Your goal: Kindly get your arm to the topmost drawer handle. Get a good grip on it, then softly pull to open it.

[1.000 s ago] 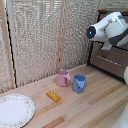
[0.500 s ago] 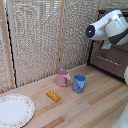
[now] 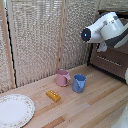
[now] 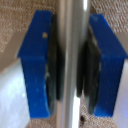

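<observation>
Wrist view, blue-tipped gripper (image 4: 71,62) clamped on the topmost drawer handle (image 4: 72,30), silver bar between both pads, exterior view, white arm (image 3: 107,30) against dark brown cabinet (image 3: 112,62) at the exterior view's right.

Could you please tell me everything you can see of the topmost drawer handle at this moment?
The topmost drawer handle is a thin, straight bar of shiny silver metal. In the wrist view it runs between the two blue pads of the end effector, which press against it from both sides, with a beige woven texture behind. In the exterior view the arm hides it; only a similar bar on the lower drawer front shows.
</observation>
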{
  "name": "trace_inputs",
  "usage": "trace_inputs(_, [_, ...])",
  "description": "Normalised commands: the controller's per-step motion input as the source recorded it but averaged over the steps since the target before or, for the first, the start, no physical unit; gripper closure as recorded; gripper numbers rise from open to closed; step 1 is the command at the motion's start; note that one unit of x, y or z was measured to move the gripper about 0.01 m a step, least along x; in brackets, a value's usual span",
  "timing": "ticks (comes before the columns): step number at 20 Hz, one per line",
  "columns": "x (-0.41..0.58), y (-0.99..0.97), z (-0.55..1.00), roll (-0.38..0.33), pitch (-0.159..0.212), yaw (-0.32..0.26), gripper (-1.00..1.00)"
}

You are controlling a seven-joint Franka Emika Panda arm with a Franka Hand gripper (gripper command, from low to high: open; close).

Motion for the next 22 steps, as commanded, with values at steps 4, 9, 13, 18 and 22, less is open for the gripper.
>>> trace_inputs(4, [0.161,0.96,-0.25,0.014,0.050,-0.012,1.00])
trace_inputs(9, [-0.003,1.00,-0.22,0.000,0.018,0.001,1.00])
trace_inputs(13, [0.033,0.84,-0.02,-0.023,0.004,0.014,1.00])
trace_inputs(18, [0.233,0.29,-0.04,-0.017,-0.006,-0.027,-1.00])
trace_inputs(22, [0.036,0.20,-0.01,0.001,-0.003,-0.002,-1.00])
